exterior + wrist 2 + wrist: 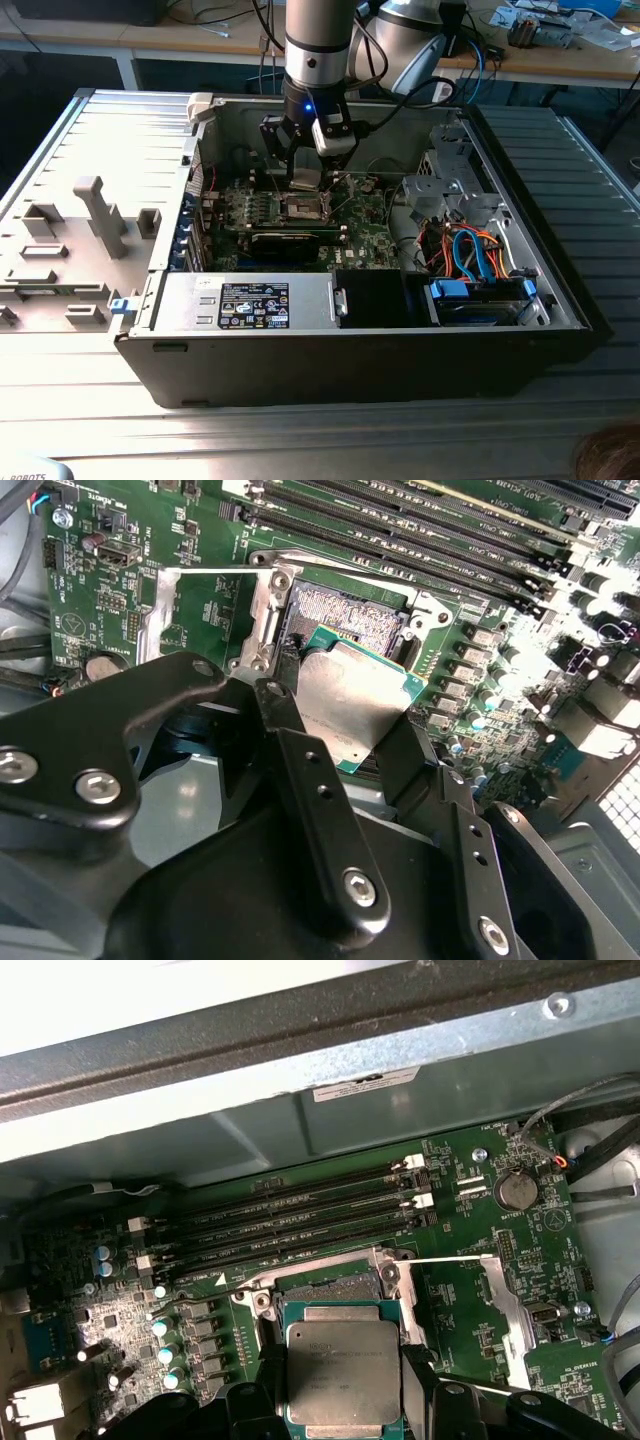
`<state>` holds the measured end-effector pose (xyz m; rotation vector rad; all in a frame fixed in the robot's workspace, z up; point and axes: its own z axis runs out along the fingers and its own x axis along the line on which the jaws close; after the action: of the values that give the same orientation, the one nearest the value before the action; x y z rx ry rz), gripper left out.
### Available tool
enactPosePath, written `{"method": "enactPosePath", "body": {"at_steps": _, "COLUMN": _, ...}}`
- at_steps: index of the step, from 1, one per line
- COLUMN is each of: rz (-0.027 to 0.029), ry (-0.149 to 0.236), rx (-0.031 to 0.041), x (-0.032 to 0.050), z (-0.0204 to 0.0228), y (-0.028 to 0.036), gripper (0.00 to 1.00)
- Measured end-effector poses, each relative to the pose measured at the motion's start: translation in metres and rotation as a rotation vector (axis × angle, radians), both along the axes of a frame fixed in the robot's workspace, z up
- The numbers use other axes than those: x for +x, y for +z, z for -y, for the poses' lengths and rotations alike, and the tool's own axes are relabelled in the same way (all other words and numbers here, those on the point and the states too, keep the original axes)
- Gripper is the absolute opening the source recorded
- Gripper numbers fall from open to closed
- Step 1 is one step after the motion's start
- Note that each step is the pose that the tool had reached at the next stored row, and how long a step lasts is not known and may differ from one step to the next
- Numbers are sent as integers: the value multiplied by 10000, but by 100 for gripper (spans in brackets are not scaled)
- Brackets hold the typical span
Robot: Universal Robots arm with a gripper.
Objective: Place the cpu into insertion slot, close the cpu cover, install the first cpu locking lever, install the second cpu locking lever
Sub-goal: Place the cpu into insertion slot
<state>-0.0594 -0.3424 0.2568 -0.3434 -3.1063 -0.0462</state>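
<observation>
Black two-fingered claw (338, 718) pinches the cpu (350, 685), a flat square chip with a silver-grey metal top and green rim, by two opposite edges. The fingers (300, 770) bear on the chip's sides in both wrist views. The cpu hangs just over the insertion slot (345, 610), a square dark socket with a field of fine contacts and a metal rim, set in the green circuit board (110, 580) directly below the fingertips; cannot tell whether any corner touches. In the second wrist view the chip covers only the part of the socket nearest the claw, with contacts bare beyond the fingertips. The cpu cover (152, 615), a thin grey metal frame with a square window, stands open and tilted up beside the claw, clear of the socket. In the exterior view the claw (305, 178) sits deep inside the open grey computer case (235, 125), just above the board. Risks, as judged: the chip looks offset from the socket, so a descent from here could seat it on the rim or bend contacts. A tilt in the grip would land one edge first. Letting go too high could let the chip skid. The fingers stand wider than the chip and may strike the socket frame or the long black memory slots (300, 1225) just beyond the claw.
</observation>
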Motion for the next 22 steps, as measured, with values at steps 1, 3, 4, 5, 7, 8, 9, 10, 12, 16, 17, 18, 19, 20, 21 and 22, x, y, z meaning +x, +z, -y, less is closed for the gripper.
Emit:
{"method": "enactPosePath", "body": {"at_steps": 1, "rz": -1, "ry": -7, "rx": 0, "x": 0, "z": 0, "y": 0, "gripper": 55}}
{"method": "enactPosePath", "body": {"at_steps": 3, "rz": -1, "ry": -16, "rx": 0, "x": 0, "z": 0, "y": -1, "gripper": 55}}
{"method": "enactPosePath", "body": {"at_steps": 4, "rz": 0, "ry": -21, "rx": 0, "x": 0, "z": 0, "y": -1, "gripper": 55}}
{"method": "enactPosePath", "body": {"at_steps": 5, "rz": -1, "ry": -25, "rx": 0, "x": 0, "z": 0, "y": -1, "gripper": 55}}
{"method": "enactPosePath", "body": {"at_steps": 7, "rz": -1, "ry": -33, "rx": -1, "x": 0, "z": 0, "y": -2, "gripper": 55}}
{"method": "enactPosePath", "body": {"at_steps": 8, "rz": 0, "ry": -39, "rx": 0, "x": 0, "z": 0, "y": -2, "gripper": 55}}
{"method": "enactPosePath", "body": {"at_steps": 9, "rz": -1, "ry": -43, "rx": 0, "x": 0, "z": 0, "y": -2, "gripper": 55}}
{"method": "enactPosePath", "body": {"at_steps": 10, "rz": -1, "ry": -47, "rx": 0, "x": 0, "z": 0, "y": -2, "gripper": 55}}
{"method": "enactPosePath", "body": {"at_steps": 12, "rz": -1, "ry": -63, "rx": -1, "x": 0, "z": 0, "y": -3, "gripper": 55}}
{"method": "enactPosePath", "body": {"at_steps": 16, "rz": -1, "ry": -80, "rx": 0, "x": 0, "z": 0, "y": -4, "gripper": 55}}
{"method": "enactPosePath", "body": {"at_steps": 17, "rz": -1, "ry": -88, "rx": 0, "x": 0, "z": 0, "y": -4, "gripper": 55}}
{"method": "enactPosePath", "body": {"at_steps": 18, "rz": 0, "ry": -92, "rx": -1, "x": 0, "z": 0, "y": -4, "gripper": 55}}
{"method": "enactPosePath", "body": {"at_steps": 19, "rz": 0, "ry": -96, "rx": 0, "x": 0, "z": 0, "y": -4, "gripper": 55}}
{"method": "enactPosePath", "body": {"at_steps": 20, "rz": -1, "ry": -107, "rx": 0, "x": 0, "z": 0, "y": -5, "gripper": 55}}
{"method": "enactPosePath", "body": {"at_steps": 21, "rz": 0, "ry": -136, "rx": 0, "x": 0, "z": 0, "y": -6, "gripper": 55}}
{"method": "enactPosePath", "body": {"at_steps": 22, "rz": 0, "ry": -173, "rx": 0, "x": 0, "z": 0, "y": -8, "gripper": 55}}
